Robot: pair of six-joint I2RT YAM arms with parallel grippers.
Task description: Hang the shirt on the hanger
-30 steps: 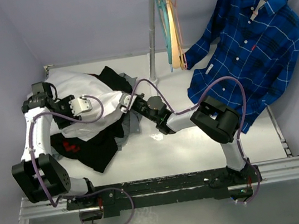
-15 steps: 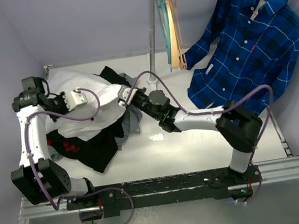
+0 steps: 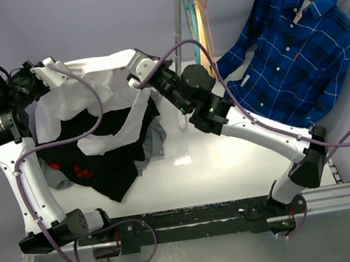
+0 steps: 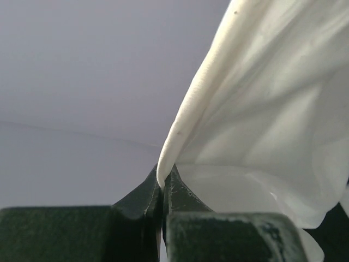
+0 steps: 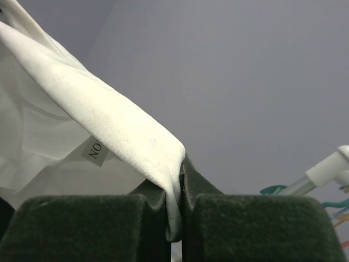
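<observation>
Raised now, left gripper (image 3: pixel 43 66) and right gripper (image 3: pixel 134 71) clamp the shirt (image 3: pixel 99 83) spread between them; hanger (image 3: pixel 212 33) hangs beyond the right one.

Both arms rise high now, and the left gripper (image 3: pixel 42 67) and right gripper (image 3: pixel 135 69) lift the shirt (image 3: pixel 100 96) off the black garment (image 3: pixel 111 163), stretching it between them.

White tag (image 5: pixel 95 151) on the shirt (image 5: pixel 109 123), letters "NO" readable, rest hidden
</observation>
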